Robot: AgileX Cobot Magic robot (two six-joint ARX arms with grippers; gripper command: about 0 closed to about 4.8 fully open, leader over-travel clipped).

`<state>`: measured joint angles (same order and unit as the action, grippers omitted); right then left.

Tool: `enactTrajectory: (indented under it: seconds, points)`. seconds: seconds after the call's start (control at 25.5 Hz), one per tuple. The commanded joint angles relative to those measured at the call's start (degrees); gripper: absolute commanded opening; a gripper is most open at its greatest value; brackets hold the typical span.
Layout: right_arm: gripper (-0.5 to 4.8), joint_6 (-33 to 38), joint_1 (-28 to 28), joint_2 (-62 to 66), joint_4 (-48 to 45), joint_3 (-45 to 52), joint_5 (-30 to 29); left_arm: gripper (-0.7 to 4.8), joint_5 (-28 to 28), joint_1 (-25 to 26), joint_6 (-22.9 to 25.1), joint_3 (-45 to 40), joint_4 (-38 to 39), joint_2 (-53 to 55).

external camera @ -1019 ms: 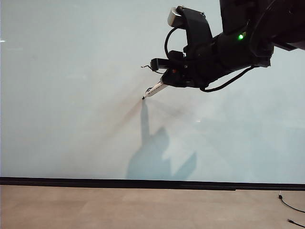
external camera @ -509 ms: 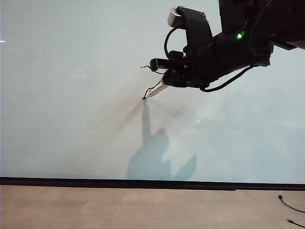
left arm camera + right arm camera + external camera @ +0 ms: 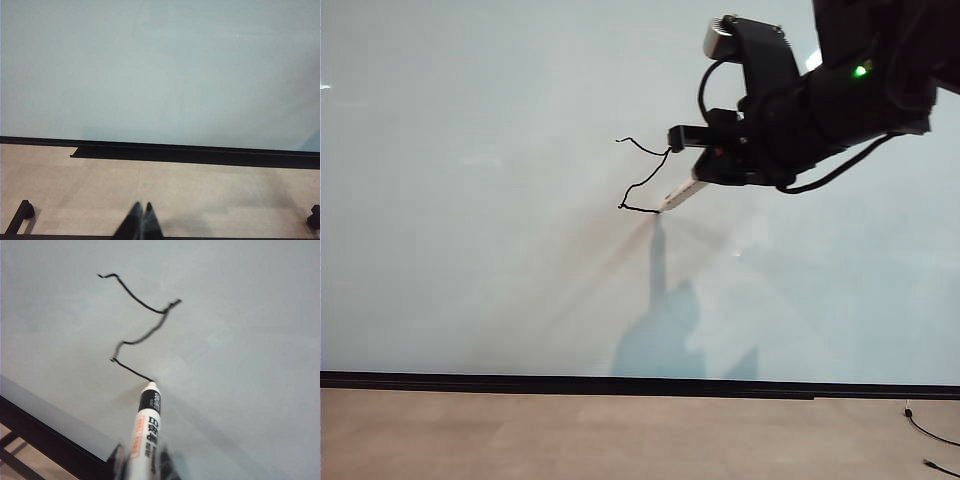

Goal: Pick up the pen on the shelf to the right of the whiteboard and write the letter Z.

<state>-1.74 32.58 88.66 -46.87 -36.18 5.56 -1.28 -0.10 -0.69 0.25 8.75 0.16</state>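
The whiteboard [image 3: 480,200] fills most of the exterior view. On it is a wobbly black letter Z [image 3: 642,176], also clear in the right wrist view as the letter Z [image 3: 140,325]. My right gripper [image 3: 705,178] is shut on the pen [image 3: 680,194], a slim white marker whose tip touches the end of the Z's bottom stroke. From the wrist, the pen [image 3: 145,432] sticks out between the right gripper [image 3: 145,467] fingers. My left gripper [image 3: 142,206] is shut and empty, low above the floor, far from the board's writing. The shelf is out of view.
A black strip [image 3: 620,384] runs along the whiteboard's bottom edge above the tan floor [image 3: 570,435]. Black cable ends [image 3: 930,440] lie on the floor at the right. A dark frame foot [image 3: 20,215] shows near the left gripper.
The right gripper has moved to the right with the pen, drawing the Z's bottom stroke. Most of the letter now shows, no longer hidden behind the arm. The left gripper is still.
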Motion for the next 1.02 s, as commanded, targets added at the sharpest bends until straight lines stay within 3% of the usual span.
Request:
enactTrajectory:
  seconds: [0.04,0.47,0.67,1.02]
  points:
    - [-0.09,0.02,-0.72,-1.33,-1.36,0.59,3.39,-0.05,-0.02,-0.02,0.24,0.13,-0.63,0.02]
    - [-0.09,0.00,-2.23,-4.07,-1.49,2.82,2.95,-0.05,-0.02,-0.02,0.24,0.13,-0.63,0.02]
    - [-0.09,-0.26,0.07,-5.57,-5.16,3.65,-1.44,-0.05,-0.02,-0.02,0.24,0.13,-0.63,0.02]
    - [-0.09,-2.60,-0.61,-19.67,-5.27,15.28,-3.26,-0.05,-0.02,-0.02,0.24,0.13,-0.63,0.02]
